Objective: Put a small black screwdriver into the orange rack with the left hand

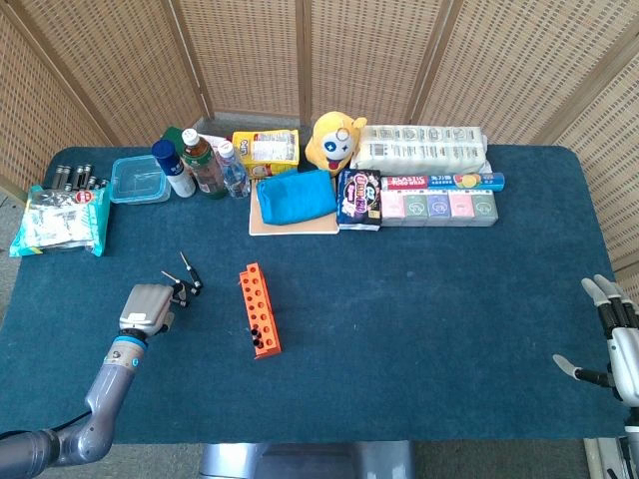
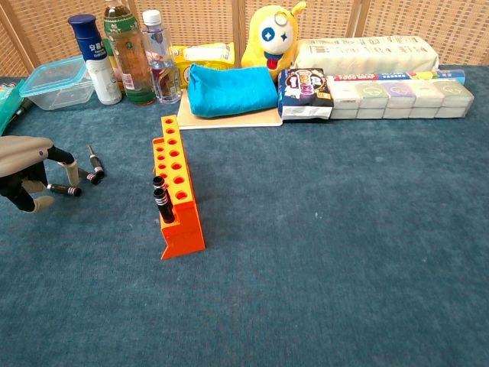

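While left hand (image 2: 27,172) straddles screwdriver (image 2: 64,189), grasp unclear | orange rack (image 2: 177,195) near | right hand (image 1: 617,334) spread, empty, table edge

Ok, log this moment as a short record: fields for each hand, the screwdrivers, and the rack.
left hand: low over the table, fingers straddling a loose screwdriver; grasp unclear
right hand: at the table's right edge, fingers spread, holding nothing
second loose screwdriver: lying on the cloth just beyond the first
orange rack: upright, two black screwdrivers standing at its near end, other holes empty
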Motion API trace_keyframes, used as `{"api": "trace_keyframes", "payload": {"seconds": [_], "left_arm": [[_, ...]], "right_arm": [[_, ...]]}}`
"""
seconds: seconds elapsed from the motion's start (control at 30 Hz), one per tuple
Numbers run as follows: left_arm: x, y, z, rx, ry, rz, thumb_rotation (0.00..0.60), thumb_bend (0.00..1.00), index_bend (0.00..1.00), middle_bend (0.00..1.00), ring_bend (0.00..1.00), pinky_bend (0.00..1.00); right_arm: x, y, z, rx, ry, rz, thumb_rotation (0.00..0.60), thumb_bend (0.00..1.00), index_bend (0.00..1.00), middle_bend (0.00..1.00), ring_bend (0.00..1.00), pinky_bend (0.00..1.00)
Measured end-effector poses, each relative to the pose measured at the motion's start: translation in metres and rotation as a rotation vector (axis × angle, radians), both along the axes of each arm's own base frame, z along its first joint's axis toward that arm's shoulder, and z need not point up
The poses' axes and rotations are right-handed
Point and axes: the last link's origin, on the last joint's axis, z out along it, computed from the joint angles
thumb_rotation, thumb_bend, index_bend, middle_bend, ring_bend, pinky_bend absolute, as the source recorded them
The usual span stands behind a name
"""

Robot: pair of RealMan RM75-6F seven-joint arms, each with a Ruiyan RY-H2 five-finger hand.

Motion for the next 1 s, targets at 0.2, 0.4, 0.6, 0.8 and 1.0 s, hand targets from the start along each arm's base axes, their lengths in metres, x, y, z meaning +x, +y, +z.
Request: {"api": "trace_keyframes", "payload": {"seconds": [0.2,0.4,0.6,0.8,1.0], "left_arm": [[0.0012,-0.0015,-0.0019,-0.008,0.003,-0.002,0.6,0.41,0.39,1.0,1.0,1.0],[0.0032,-0.0054,-0.0031,-0.024,0.006,-0.006,0.6,0.41,0.4,1.0,1.0,1.0],[0.0036,-0.0044,-0.0013,-0.009,0.03,-0.024,0.6,0.41,0.4,1.0,1.0,1.0],[0.0039,-0.0037,-0.0033,-0.003,0.045,-0.039,0.6,0.42,0.4,1.0,1.0,1.0],[0.0037,-0.0026,-0.0062,-0.001,0.054,-0.046,0.6,0.42,0.4,1.0,1.0,1.0]], "right_arm": [[-0.0001,0.0002,0.0009,-0.001,-0.002,0.0,0.6,0.0,0.01,0.03,0.03,0.08],[-0.0002,0.0003,0.002,-0.004,-0.005,0.0,0.6,0.0,0.01,0.03,0.03,0.08],[-0.0001,0.0007,0.0029,-0.006,-0.007,0.001,0.6,0.0,0.01,0.02,0.03,0.08],[-0.0003,0.0008,0.0034,-0.006,-0.008,0.0,0.6,0.0,0.01,0.03,0.03,0.08],[-0.0003,0.0008,0.0034,-0.006,-0.007,-0.001,0.6,0.0,0.02,0.02,0.03,0.08]]}}
